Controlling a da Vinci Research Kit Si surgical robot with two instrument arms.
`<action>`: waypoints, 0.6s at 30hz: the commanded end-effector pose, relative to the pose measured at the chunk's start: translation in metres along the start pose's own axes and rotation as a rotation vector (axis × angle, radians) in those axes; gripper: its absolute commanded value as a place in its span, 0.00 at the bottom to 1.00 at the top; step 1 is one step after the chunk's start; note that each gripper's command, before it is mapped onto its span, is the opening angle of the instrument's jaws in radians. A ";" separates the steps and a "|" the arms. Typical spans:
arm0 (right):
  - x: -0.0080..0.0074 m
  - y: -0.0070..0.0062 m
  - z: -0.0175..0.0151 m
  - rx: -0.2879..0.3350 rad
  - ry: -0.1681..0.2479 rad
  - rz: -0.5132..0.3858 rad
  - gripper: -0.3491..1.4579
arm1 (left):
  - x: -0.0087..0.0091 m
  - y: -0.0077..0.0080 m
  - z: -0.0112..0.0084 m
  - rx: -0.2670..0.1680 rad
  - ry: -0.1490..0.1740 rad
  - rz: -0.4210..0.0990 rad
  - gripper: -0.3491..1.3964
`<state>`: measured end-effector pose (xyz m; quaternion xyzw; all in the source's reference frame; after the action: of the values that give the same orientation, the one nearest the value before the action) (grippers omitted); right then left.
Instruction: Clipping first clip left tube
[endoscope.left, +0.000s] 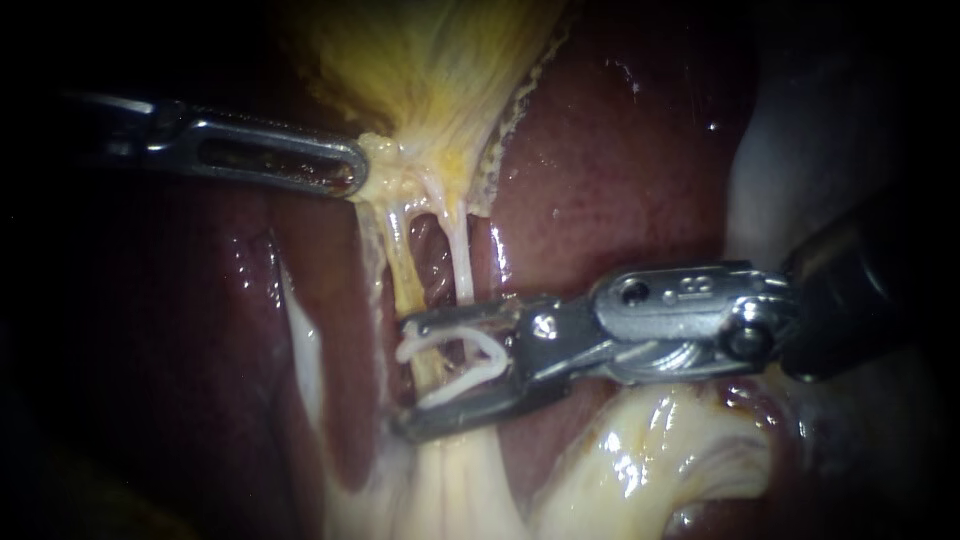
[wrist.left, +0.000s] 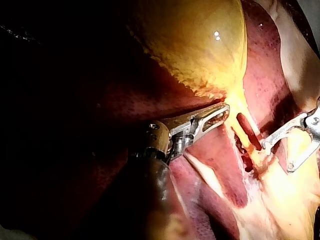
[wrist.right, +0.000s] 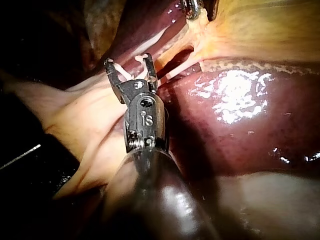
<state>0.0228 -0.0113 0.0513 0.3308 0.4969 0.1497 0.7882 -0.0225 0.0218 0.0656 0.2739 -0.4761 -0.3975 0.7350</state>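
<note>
Two tubes run down from the neck of the yellow gallbladder (endoscope.left: 430, 70) across the dark red liver (endoscope.left: 620, 170): the yellowish left tube (endoscope.left: 400, 265) and, just beside it, the whiter right tube (endoscope.left: 460, 260). Both pass behind the upper jaw of the right instrument (endoscope.left: 405, 375), so their lower course is mostly hidden. Its jaws stand wide apart, holding a white clip (endoscope.left: 470, 378) with one leg against each jaw. Yellowish tissue shows in the gap, in line with the left tube, but whether the clip straddles that tube alone cannot be told. The right wrist view gives the backs of the jaws and the white clip between them, with the tissue beyond.

The left instrument (endoscope.left: 355, 170) comes in from the dark edge, its shaft cut off. Its jaws lie close together, pinching pale tissue at the gallbladder's neck (the bite itself is buried in tissue).
</note>
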 end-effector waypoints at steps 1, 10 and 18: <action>-0.0001 0.0000 -0.0001 0.000 0.000 0.007 0.47 | 0.0000 0.0000 0.0000 0.000 0.000 0.000 0.00; -0.0012 0.0011 -0.0011 0.006 0.005 0.050 0.47 | 0.0000 0.0000 0.0000 0.000 0.000 0.000 0.00; -0.0018 0.0020 -0.0015 0.010 0.015 0.083 0.47 | 0.0001 0.0000 0.0000 0.000 0.000 0.001 0.00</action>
<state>0.0208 -0.0103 0.0536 0.3561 0.4901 0.1836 0.7741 -0.0225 0.0217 0.0656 0.2737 -0.4761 -0.3975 0.7351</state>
